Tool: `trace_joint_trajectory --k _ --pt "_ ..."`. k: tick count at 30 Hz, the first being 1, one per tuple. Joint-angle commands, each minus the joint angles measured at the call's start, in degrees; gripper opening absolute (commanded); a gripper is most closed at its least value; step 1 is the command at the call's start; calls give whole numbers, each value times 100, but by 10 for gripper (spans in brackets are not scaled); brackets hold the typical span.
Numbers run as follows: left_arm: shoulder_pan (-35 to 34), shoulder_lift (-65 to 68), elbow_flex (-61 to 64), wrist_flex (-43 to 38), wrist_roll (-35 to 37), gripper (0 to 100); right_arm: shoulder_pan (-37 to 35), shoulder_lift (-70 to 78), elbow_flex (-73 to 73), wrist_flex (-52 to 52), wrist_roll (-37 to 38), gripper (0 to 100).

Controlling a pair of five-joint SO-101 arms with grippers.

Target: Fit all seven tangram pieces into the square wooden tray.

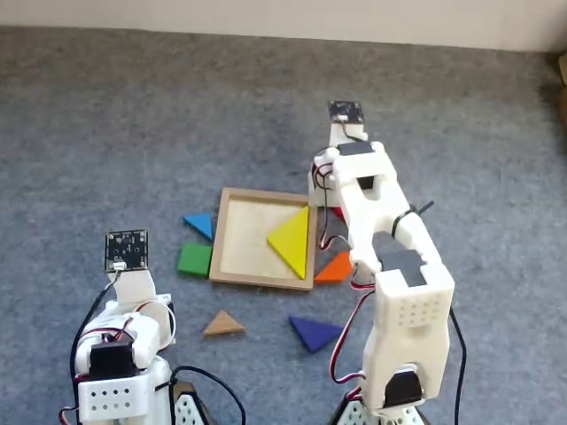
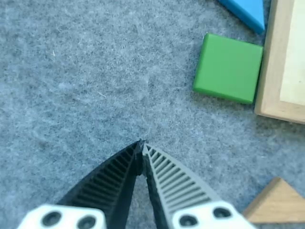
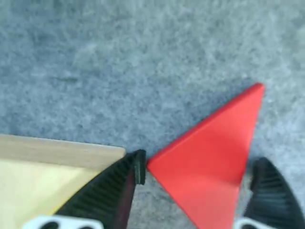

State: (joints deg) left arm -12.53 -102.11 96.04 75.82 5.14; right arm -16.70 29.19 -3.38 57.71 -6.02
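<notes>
Seven coloured pieces can be counted in the high view, one inside the tray and six out on the grey carpet [image 1: 133, 115]. The single square wooden tray [image 1: 232, 266] lies in the middle, and the yellow triangle [image 1: 292, 241] rests flat in its right half, one long edge along the right rim. Two pieces lie just off the tray's left rim: the light blue piece [image 1: 199, 224] and, nearer the arms, the one green square [image 1: 194, 258]. The orange triangle [image 1: 335, 267] sits against the tray's near right corner. Two more triangles lie apart from the tray on the near side, a tan triangle [image 1: 221, 325] and a dark blue triangle [image 1: 314, 332]. The seventh piece, the red triangle [image 3: 209, 152], lies on the carpet just beside the tray's far right corner, mostly covered by the right arm in the high view. The right gripper [image 3: 200, 167] hangs over it with its two fingers spread apart, one on each side of the red triangle and neither pressing it. The left gripper [image 2: 142, 145] hovers over bare carpet to the left of the tray, its two fingers closed tip to tip on nothing, with the green square and the tan triangle near.
</notes>
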Motion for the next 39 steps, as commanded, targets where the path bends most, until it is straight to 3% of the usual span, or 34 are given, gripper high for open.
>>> trace_joint_trajectory --k 1,13,26,39 --pt "-92 -207 119 26 -62 7 84 -66 -215 -119 0 253" --pt "-92 -207 119 26 -62 7 84 -163 -215 -57 659 183" --pt "-92 -207 119 26 -62 7 22 -1587 567 215 1442 180" --pt "-92 -207 119 26 -62 7 -963 -2123 611 215 3103 180"
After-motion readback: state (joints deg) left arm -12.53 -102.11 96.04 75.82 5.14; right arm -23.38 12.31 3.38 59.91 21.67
